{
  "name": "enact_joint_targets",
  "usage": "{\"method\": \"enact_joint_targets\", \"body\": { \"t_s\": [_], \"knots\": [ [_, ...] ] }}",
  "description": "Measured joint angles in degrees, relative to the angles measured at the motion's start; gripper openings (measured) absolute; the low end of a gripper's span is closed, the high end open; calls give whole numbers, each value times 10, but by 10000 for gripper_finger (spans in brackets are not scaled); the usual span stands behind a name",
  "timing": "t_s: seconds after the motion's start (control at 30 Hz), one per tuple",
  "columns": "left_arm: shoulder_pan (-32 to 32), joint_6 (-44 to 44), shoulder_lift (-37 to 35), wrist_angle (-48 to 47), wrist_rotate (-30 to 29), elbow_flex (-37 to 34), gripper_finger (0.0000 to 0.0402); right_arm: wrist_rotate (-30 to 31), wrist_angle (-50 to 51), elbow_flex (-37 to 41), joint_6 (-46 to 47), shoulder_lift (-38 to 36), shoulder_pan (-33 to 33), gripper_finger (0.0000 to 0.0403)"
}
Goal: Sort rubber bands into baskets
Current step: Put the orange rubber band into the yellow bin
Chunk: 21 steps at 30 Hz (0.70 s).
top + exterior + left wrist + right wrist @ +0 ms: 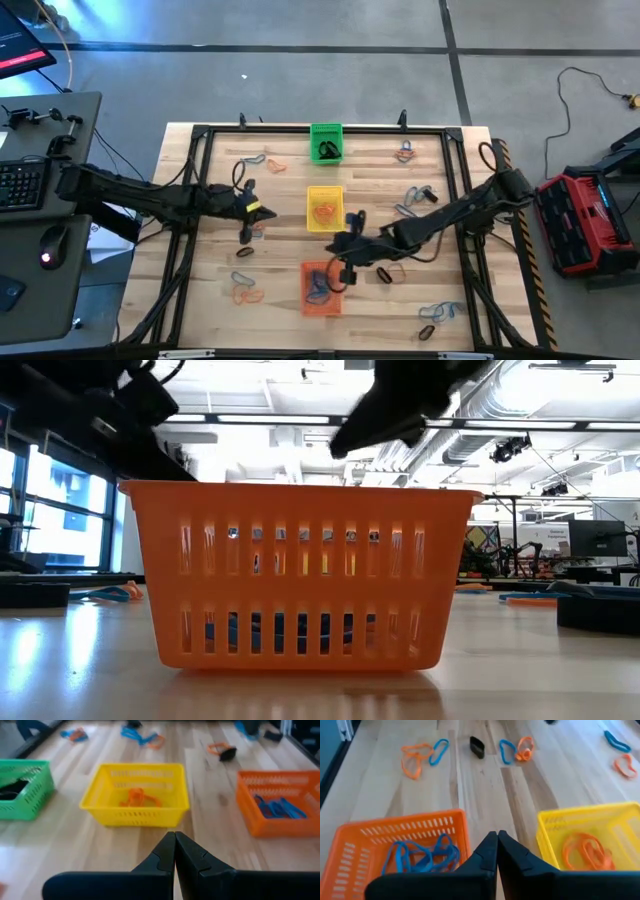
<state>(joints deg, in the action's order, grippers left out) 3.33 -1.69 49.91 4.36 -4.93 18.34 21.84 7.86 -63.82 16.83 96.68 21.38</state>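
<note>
Both arms are dark, jointed and cable-draped, the left arm carrying a yellow tag near its claw.

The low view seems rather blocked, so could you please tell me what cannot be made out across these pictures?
- Low view: the orange basket fills the frame, hiding the yellow basket and green basket.
- High view: the black bands in the green basket are too small to count.
- Left wrist view: the green basket is cut off by the edge.

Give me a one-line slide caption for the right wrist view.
Right gripper, jaws shut, between the orange basket of blue bands and the yellow basket of orange bands.
</note>
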Motion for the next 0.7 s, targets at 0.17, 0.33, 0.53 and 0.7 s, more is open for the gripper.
{"method": "enact_joint_targets", "body": {
  "t_s": [0.17, 0.33, 0.53, 0.7],
  "knots": [
    [70, -28, 3, -110, -68, 55, 0, 46, -30, 49, 24, -29, 24, 0],
    [147, -67, 4, -179, -83, 104, 0, 79, -31, 62, 27, -31, 44, 0],
    [235, -114, 17, -198, -84, 132, 0, 82, -31, 66, 28, -31, 51, 0],
    [296, -140, 71, -198, -95, 149, 1, 95, -30, 66, 23, -31, 51, 0]
  ]
}}
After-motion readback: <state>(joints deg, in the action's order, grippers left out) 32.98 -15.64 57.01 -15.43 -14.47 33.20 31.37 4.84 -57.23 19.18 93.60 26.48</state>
